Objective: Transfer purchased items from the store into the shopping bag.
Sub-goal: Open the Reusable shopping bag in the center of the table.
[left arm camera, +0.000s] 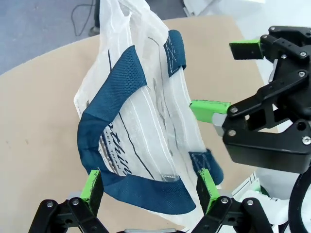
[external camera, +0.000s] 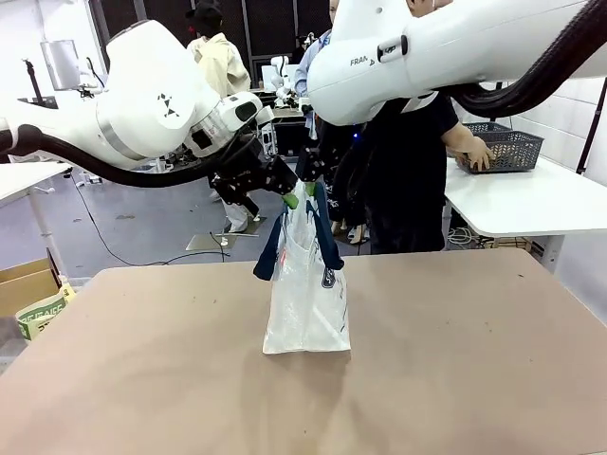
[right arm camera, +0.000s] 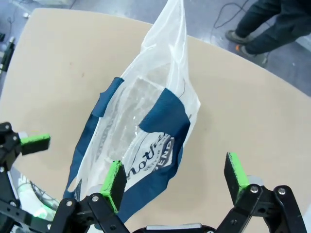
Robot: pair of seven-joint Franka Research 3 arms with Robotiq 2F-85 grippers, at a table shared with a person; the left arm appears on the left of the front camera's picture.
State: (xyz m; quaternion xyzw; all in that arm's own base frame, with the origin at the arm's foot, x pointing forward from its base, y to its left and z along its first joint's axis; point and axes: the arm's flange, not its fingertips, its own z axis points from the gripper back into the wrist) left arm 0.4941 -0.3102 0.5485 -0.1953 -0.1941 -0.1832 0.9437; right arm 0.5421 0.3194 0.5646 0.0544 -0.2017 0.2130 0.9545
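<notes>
Front view, from the left edge: a cardboard box (external camera: 24,282) sits on the floor at lower left. The left arm (external camera: 142,95) reaches in from the upper left, with the left tool (external camera: 296,196) right at the top of the shopping bag (external camera: 305,303). That translucent bag with navy handles stands upright in the middle of the tan surface (external camera: 474,379), and its mouth rises to a peak at the green pads. Above and to the right, the right arm (external camera: 446,47) crosses the top of the frame. Further right a person (external camera: 408,180) in dark clothes stands behind the surface, one hand (external camera: 474,152) at a dark mesh basket (external camera: 512,147) on a white side surface (external camera: 531,204) by the right edge. Left wrist view: the left tool's fingers (left arm camera: 91,184) are spread wide along the bottom edge, and the bag's navy handle loop lies between them. Whether either pad presses the strap I cannot tell. At the right of that frame the right tool (left arm camera: 227,78) is spread as well, its lower green pad just at the bag's plastic rim. Right wrist view: a green pad of the left tool shows at the left edge, and the bag sits mid-frame with its oval logo facing the lens. The right tool's own fingers stand apart at the bottom, the left-hand pad in front of the bag's lower edge and the right-hand one over bare surface.
</notes>
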